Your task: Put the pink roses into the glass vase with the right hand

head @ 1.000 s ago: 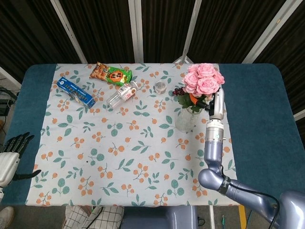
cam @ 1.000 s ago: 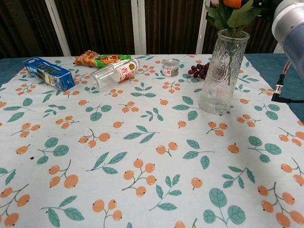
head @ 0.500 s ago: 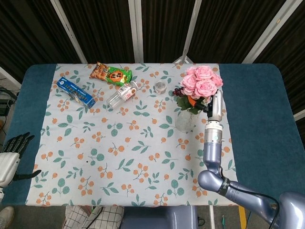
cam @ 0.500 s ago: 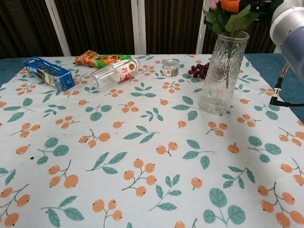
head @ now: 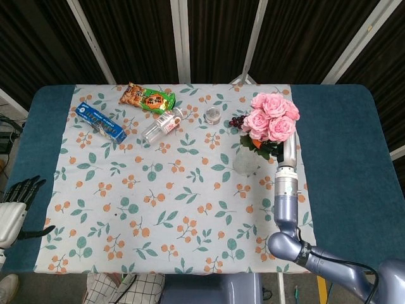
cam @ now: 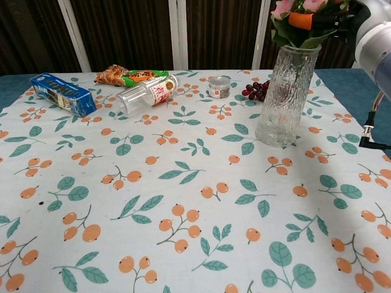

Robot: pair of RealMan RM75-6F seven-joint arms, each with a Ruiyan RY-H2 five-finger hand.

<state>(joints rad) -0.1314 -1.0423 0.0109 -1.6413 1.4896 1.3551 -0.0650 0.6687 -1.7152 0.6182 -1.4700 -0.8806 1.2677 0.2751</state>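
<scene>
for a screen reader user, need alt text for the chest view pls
A right hand holds a bunch of pink roses at the mouth of a tall glass vase on a tablecloth printed with leaves and berries. Behind lie a blue box, a snack packet, a bottle on its side, a small jar and dark grapes.

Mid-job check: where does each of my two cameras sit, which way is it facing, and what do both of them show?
Head view: high above the near edge, looking steeply down on the table; shows the left hand held still at the near-left corner and the right arm reaching up to the pink roses.
Chest view: lower above the near edge, looking down at a slant across the cloth toward the dark curtain; only part of the right arm shows, top right.
Shared: glass vase, roses, clear bottle, blue box, snack packet, small jar.
</scene>
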